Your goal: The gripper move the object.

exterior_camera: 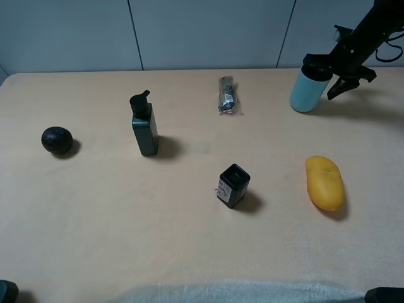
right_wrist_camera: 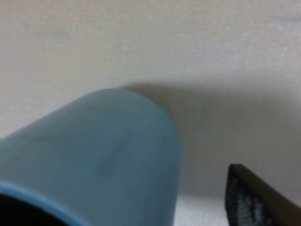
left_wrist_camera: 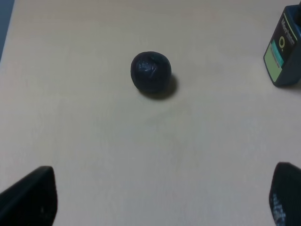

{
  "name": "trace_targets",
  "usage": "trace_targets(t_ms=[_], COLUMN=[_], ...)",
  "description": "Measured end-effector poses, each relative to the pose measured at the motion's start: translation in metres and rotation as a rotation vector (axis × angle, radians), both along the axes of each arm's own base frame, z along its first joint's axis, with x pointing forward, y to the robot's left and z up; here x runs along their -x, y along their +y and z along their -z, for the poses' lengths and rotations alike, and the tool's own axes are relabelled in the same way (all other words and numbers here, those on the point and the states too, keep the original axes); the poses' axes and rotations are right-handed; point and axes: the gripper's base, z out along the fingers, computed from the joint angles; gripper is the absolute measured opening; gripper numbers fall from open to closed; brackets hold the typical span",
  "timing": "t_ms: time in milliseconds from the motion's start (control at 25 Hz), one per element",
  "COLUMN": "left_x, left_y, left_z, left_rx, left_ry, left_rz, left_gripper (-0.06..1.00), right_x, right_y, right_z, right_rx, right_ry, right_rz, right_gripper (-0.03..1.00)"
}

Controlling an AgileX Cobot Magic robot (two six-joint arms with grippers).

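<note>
The light blue cup (exterior_camera: pixel 307 90) stands upright at the far right of the table. My right gripper (exterior_camera: pixel 327 74) is at its rim, with one finger over the cup's top and the other beside its right wall. In the right wrist view the cup (right_wrist_camera: pixel 99 155) fills the lower left of the frame, and one black finger (right_wrist_camera: pixel 256 200) shows with a gap between it and the cup wall. The jaws stand open around the rim. My left gripper (left_wrist_camera: pixel 160 200) is open and empty above the table near a dark ball (left_wrist_camera: pixel 151 71).
A dark green pump bottle (exterior_camera: pixel 144 126), a small black box (exterior_camera: pixel 233 185), a yellow mango (exterior_camera: pixel 325 182), a dark ball (exterior_camera: pixel 57 139) and a small dark packet (exterior_camera: pixel 227 95) lie on the beige table (exterior_camera: pixel 189 240). A grey wall runs behind.
</note>
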Motion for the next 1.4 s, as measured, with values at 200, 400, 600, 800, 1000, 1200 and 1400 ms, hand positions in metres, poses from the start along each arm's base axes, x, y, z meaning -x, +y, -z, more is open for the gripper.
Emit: trace_targets(t_ms=[200,400,600,800,1000,1200,1400], left_x=[0.0,0.0,0.0,0.0,0.0,0.0,0.0], left_y=[0.0,0.0,0.0,0.0,0.0,0.0,0.0], left_z=[0.0,0.0,0.0,0.0,0.0,0.0,0.0], left_rx=[0.0,0.0,0.0,0.0,0.0,0.0,0.0], left_ry=[0.0,0.0,0.0,0.0,0.0,0.0,0.0], left_rz=[0.0,0.0,0.0,0.0,0.0,0.0,0.0], left_gripper=[0.91,0.91,0.91,0.91,0.91,0.91,0.91], right_x=[0.001,0.001,0.001,0.001,0.001,-0.005,-0.014], right_y=[0.001,0.002,0.003,0.003,0.003,0.004,0.004], right_z=[0.0,0.0,-0.001,-0.001,-0.001,-0.017,-0.046], right_rx=[-0.016,-0.022,-0.036,-0.039,-0.039,-0.043,-0.053], right_ry=[0.014,0.013,0.014,0.016,0.016,0.003,-0.025], right_rz=[0.003,0.006,0.012,0.013,0.012,-0.004,-0.01], right_gripper=[0.29,0.2,0.06,0.02,0.02,0.02,0.02])
